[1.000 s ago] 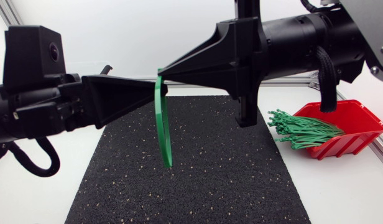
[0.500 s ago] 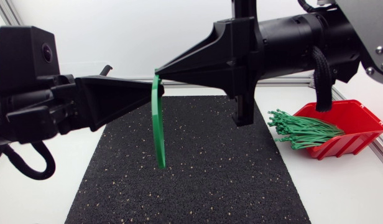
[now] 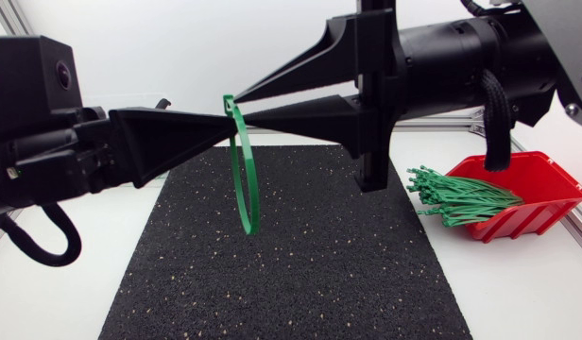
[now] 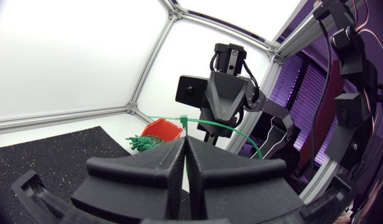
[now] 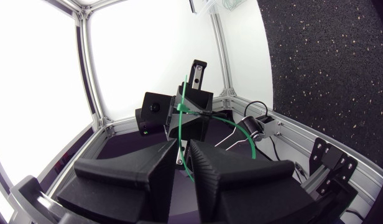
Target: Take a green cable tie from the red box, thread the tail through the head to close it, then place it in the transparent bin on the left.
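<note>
Mid-air above the table: my left gripper (image 3: 227,119) and right gripper (image 3: 240,108) meet tip to tip over the far half of the black mat (image 3: 300,274). The green cable tie (image 3: 234,161) is between them, closed into a loop.

My left fingers are pressed together on the band just below the tie's head. The left wrist view shows only a hairline slit between them, with the head standing up at their tips. My right jaws stand apart, one finger above the other in the head view. The upper tip is beside the head and the lower tip lies against the band where the left gripper pinches it. In the right wrist view the band passes through the gap between the right fingers, so only the left gripper holds the tie.

The loop hangs down free from the fingertips, with the mat spreading beneath it toward the near edge.

The red box (image 3: 529,222) sits well apart at the table's right side, just beyond the mat's right border and in front of the aluminium frame rail (image 3: 433,123). A bundle of green ties (image 3: 461,196) spills from its open side toward the mat. White table (image 3: 518,293) flanks the mat on both sides.
</note>
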Available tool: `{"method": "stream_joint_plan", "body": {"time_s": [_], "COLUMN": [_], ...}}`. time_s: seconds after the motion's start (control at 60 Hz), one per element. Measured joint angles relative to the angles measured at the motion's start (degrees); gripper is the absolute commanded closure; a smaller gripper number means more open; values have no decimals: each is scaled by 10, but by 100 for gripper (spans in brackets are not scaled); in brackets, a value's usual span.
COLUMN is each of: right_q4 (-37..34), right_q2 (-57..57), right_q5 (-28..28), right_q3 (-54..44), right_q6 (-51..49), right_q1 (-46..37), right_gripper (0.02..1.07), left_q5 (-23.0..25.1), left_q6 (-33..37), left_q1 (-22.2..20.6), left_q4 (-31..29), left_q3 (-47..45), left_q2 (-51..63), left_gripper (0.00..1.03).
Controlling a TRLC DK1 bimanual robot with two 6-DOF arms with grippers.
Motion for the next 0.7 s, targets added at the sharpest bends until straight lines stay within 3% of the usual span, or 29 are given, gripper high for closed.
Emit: {"method": "stream_joint_plan", "body": {"time_s": [0.3,0.7], "right_q4": [17,30], "right_q2": [17,59], "right_q5": [0,2], "right_q3": [-5,-8], "right_q6": [0,0], "right_q1": [-35,-23], "right_gripper": [78,78], "left_q5": [22,31], "left_q6": [-5,-7], "left_q1": [0,-3], "left_q4": [0,0], "left_q3": [0,0], "left_q2": [0,10], "left_gripper": [100,100]}}
